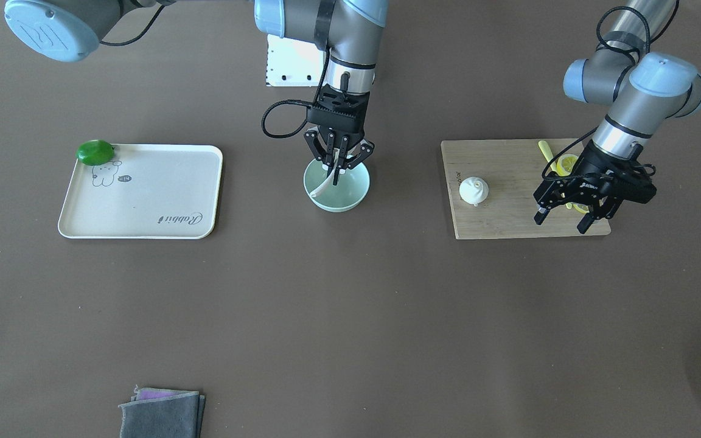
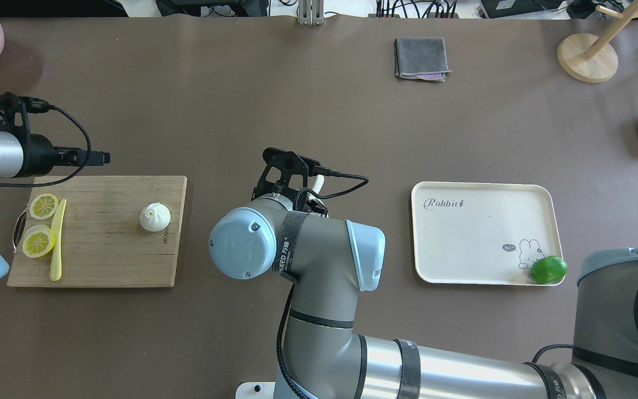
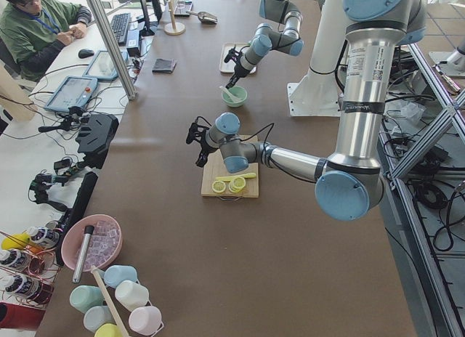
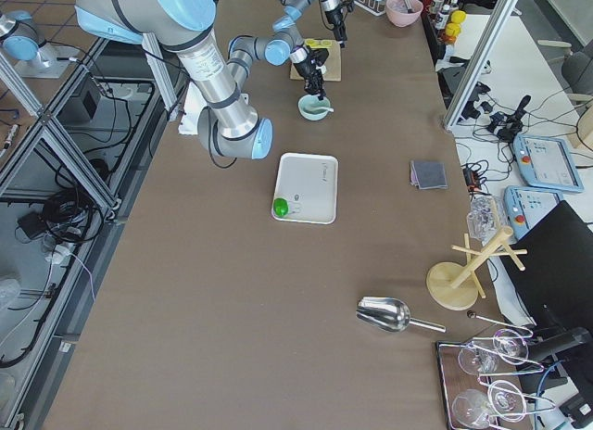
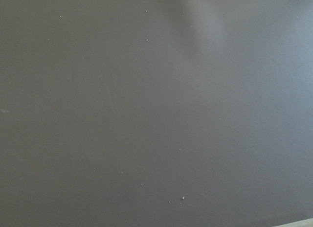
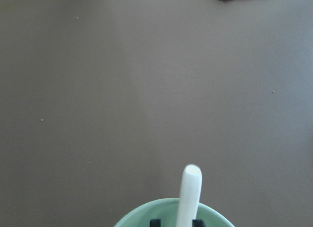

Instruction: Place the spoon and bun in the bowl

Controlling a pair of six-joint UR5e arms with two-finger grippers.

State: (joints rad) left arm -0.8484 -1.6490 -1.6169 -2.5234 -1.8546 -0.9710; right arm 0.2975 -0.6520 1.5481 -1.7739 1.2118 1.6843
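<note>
The right claw (image 1: 336, 175) was down over the bowl (image 1: 359, 196), drawn in narrow on the handle of the spoon (image 1: 324, 187). In the wrist view we could see the white handle poking up between the two fingertips, with the green rim right underneath. It looked to us like it had hold of the spoon, but the contact was too small in the pictures to be sure. The scoop end was already inside the bowl, leaning toward one side. So we'd call the spoon half of the job basically there, it just needed letting go and the arm lifting clear.

The left claw (image 1: 561, 222) was spread wide with nothing in it. It hung above the edge of the cutting board (image 1: 509, 219) farthest from the robot, right by the lemon slices (image 1: 568, 164). The bun (image 1: 474, 190) sat upright toward the other end of the same board, well apart from that claw and untouched. The board and the bowl were well apart on the surface (image 1: 350, 316).

Our read was one item in the bowl but not yet released, and one not started. What was left, as we saw it:
- release the spoon
- get the left claw across the board and onto the bun
- carry the bun over and drop it in

One thing we figured would matter was that the right arm sat directly over the bowl, so it probably had to clear out before the bun could go in. Room didn't look like an issue, since the bun was a lot smaller than the bowl even with the spoon in there.
</note>
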